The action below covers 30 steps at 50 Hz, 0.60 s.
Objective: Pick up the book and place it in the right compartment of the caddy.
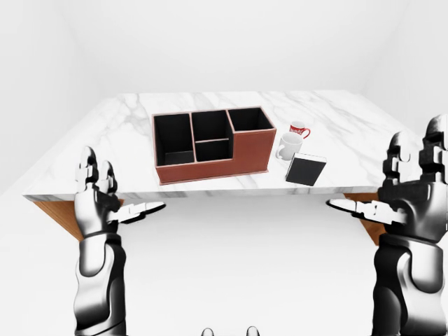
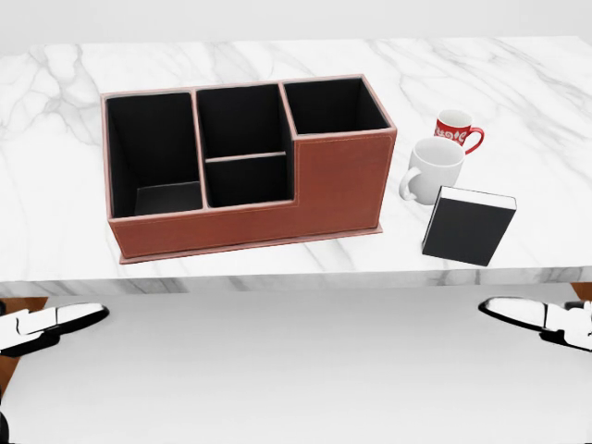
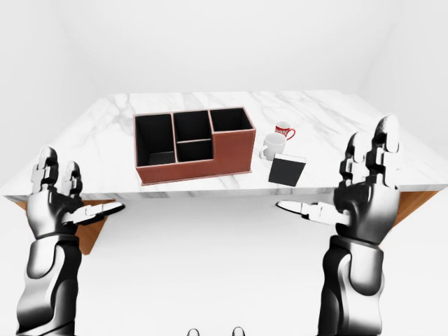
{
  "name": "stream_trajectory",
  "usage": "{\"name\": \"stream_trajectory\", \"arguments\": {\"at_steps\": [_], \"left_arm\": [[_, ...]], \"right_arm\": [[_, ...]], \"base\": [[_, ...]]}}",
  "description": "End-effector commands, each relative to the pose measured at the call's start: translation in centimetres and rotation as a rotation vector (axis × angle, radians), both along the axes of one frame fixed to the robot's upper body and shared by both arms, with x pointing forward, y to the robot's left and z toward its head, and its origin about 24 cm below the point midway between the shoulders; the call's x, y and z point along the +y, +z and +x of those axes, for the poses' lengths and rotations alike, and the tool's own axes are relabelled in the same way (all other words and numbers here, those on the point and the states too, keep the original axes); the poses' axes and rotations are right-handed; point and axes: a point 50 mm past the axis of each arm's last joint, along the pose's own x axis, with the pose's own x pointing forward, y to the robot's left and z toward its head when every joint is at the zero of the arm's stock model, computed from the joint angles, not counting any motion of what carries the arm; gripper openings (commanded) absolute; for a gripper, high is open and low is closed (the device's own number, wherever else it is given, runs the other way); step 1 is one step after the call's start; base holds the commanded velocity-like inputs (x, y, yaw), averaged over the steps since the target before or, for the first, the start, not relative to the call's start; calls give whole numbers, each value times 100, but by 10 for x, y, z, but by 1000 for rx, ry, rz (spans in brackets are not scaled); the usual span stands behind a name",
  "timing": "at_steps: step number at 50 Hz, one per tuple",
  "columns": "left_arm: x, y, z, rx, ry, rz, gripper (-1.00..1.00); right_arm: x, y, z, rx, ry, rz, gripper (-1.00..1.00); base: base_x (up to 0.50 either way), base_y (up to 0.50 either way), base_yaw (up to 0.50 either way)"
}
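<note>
In the left-eye view your left hand (image 1: 105,199) and right hand (image 1: 413,185) are spread wide, fingers up, holding and touching nothing, both off the table (image 1: 105,150). In the head view the book (image 2: 467,225) stands on the marble just right of the caddy (image 2: 245,162), in front of the white mug (image 2: 431,169); the red mug (image 2: 456,129) bears a white pattern you can't read.
</note>
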Motion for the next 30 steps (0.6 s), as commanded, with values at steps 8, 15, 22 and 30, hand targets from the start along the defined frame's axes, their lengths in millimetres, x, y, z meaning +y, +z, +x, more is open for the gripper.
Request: {"name": "stream_trajectory", "arguments": {"at_steps": [8, 15, 22, 30], "left_arm": [[40, 27, -20, -140, 206, -112, 100], [40, 24, -18, -121, 207, -114, 100], [40, 24, -18, -120, 208, -114, 100], [39, 24, -19, -123, 208, -111, 100]], "right_arm": [[-15, 35, -32, -195, -60, 15, 100], [-13, 36, -31, -196, -57, 5, 100], [-12, 38, -33, -205, -54, 0, 100], [-11, 38, -34, -203, -39, -9, 100]], "base": [[0, 0, 0], [0, 0, 0], [0, 0, 0], [8, 0, 0]]}}
